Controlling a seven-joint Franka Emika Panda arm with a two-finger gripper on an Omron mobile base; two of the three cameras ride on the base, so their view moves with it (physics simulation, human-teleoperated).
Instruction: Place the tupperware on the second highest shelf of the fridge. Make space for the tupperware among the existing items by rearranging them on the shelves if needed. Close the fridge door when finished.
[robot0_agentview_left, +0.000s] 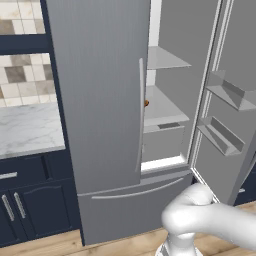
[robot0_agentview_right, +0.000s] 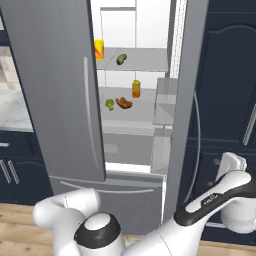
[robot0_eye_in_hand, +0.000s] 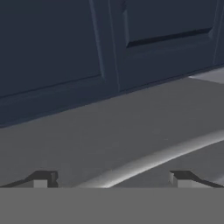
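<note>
The fridge (robot0_agentview_left: 100, 90) has its left door shut and its right door (robot0_agentview_right: 192, 75) swung open. A yellow cup (robot0_agentview_right: 99, 50) and a dark green cucumber (robot0_agentview_right: 121, 59) rest on the thin upper shelf (robot0_agentview_right: 145, 61). Below it, the second highest shelf (robot0_agentview_right: 145, 112), with a thick front edge, carries an orange bottle (robot0_agentview_right: 136, 89), a sausage in a bun (robot0_agentview_right: 124, 103) and a small green vegetable piece (robot0_agentview_right: 109, 104). The tupperware is out of view. My gripper (robot0_eye_in_hand: 111, 180) is open and empty, low to the right of the open door, facing its grey outer face and bar handle (robot0_eye_in_hand: 153, 157).
Door bins (robot0_agentview_left: 222, 135) jut from the inside of the open door. Tall navy cabinets (robot0_agentview_right: 230, 75) stand right of the fridge. A marble counter (robot0_agentview_left: 27, 130) over navy cabinets (robot0_agentview_left: 30, 210) lies to the left. The wide lower drawer (robot0_agentview_left: 135, 200) is shut.
</note>
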